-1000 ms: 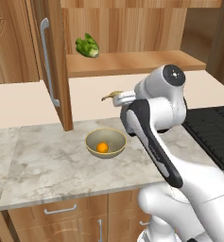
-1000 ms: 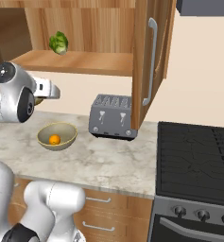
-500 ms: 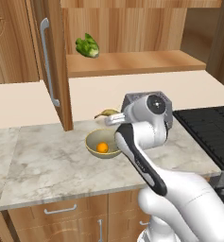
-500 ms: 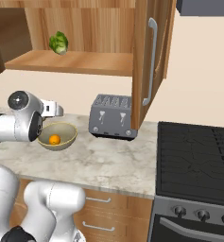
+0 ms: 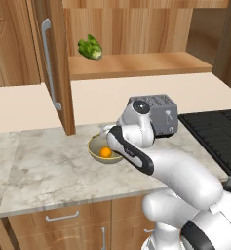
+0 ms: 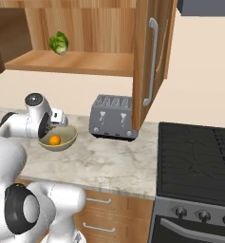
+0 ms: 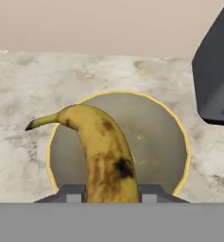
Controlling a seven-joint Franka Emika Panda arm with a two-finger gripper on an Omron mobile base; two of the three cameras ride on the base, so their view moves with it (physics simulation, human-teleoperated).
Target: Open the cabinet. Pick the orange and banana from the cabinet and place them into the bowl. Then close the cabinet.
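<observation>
While my gripper [image 7: 110,191] clamps the banana [image 7: 101,156] just above the bowl [image 7: 179,142], the orange [image 5: 105,153] already lies inside it, so one fruit is placed and this one only needs releasing. Farther back, the cabinet [image 5: 56,73] stands open over the counter, not yet closed.

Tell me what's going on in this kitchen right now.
The white arm's gripper is shut on the banana and holds it over the bowl on the marble counter, not yet let go. The orange already lies in the bowl. The cabinet above stands open, with a leafy green vegetable on its shelf. A grey toaster sits beside the bowl.
</observation>
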